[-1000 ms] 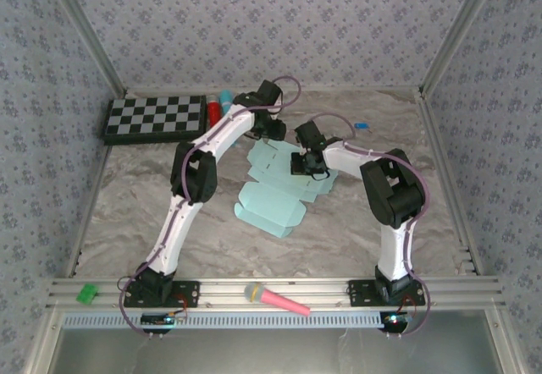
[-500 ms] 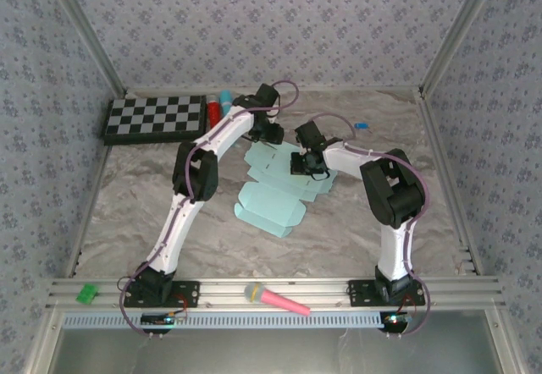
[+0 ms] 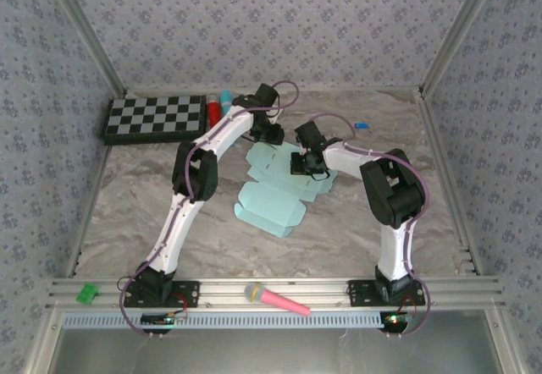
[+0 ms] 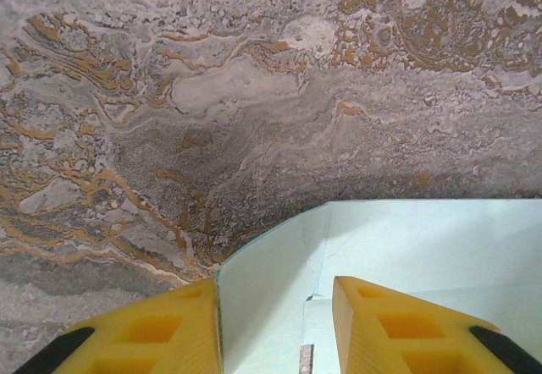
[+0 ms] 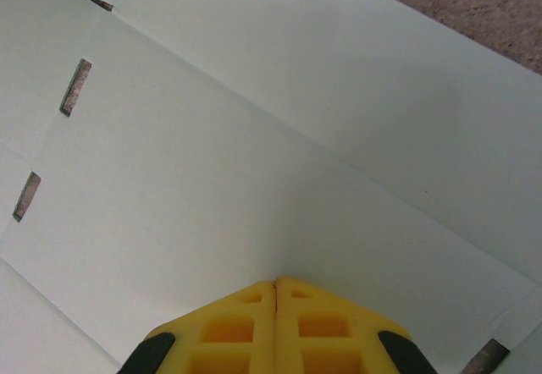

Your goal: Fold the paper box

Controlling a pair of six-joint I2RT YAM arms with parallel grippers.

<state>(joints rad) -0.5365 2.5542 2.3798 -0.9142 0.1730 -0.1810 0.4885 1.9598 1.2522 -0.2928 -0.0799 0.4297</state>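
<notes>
Paper box lies mid-desk, mostly flat, stretching far to near. Left pincer is spread, straddling a raised flap at the far edge. Right pincer, pressed together, bears down on a panel just right.

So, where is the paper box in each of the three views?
Top external: paper box at the centre of the picture.
Left wrist: lower right, running into the open left gripper.
Right wrist: left and centre, beneath the shut right gripper.
Shared landmark: the marbled table.
</notes>
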